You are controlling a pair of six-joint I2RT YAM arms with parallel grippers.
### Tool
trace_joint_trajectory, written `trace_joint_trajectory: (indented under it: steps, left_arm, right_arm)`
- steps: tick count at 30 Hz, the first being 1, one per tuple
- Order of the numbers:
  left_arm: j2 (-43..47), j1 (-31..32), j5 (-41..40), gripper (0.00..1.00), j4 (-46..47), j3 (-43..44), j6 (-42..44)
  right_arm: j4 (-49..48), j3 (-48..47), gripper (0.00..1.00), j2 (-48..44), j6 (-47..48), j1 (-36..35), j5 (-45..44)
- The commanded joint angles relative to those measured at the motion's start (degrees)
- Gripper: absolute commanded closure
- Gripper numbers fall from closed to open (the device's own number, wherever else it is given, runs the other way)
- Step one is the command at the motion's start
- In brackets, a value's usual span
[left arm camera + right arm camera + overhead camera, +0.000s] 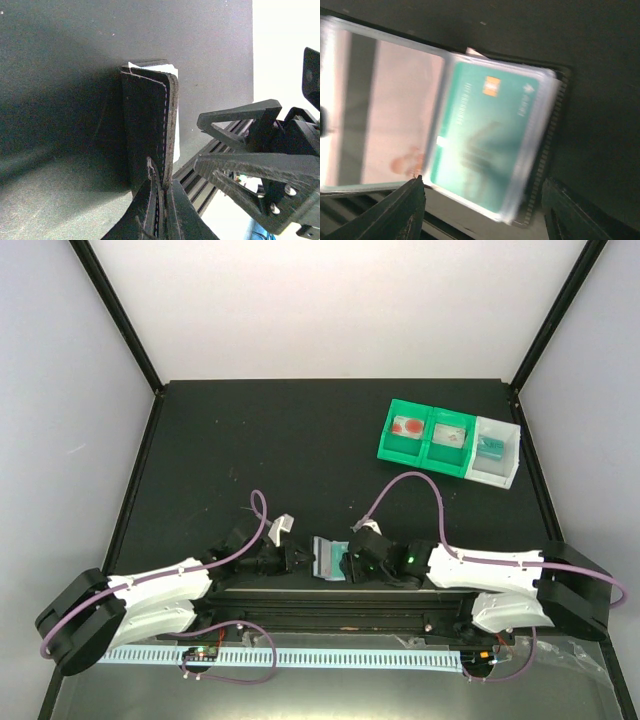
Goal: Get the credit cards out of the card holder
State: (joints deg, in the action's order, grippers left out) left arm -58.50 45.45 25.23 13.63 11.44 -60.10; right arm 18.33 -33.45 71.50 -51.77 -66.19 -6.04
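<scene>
You have one card holder [328, 558], low in the middle of the top view. In it you can count one teal credit card [485, 135] for certain. A pale corner behind it may be a second, but you cannot tell. One tray [420, 462] sits at the upper right with three compartments, two green and one white, each with something in it. There are two claws, the left claw [296, 560] and the right claw [349, 562], and one table [250, 440].

Blur leaves the teal credit card's [487, 142] lettering unreadable in the right wrist view. The card holder's [150, 125] lower end disappears between the left gripper's [160, 185] fingers at the left wrist view's bottom edge. Upper right in the overhead view, the tray's [420, 458] contents are too small to identify.
</scene>
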Motion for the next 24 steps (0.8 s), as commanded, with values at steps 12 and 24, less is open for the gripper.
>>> trace_joint_trajectory:
  steps: [12, 24]
  left_arm:
    - [2.98, 0.25, -9.66, 0.71, -14.30, 5.59, 5.33]
    - [7.53, 0.25, -9.55, 0.58, -19.23, 9.68, 7.98]
  right_arm:
    - [1.27, 6.75, 0.55, -9.08, -1.86, -0.14, -7.80]
    - [-1.91, 4.51, 0.74, -7.50, 0.77, 0.95, -8.34]
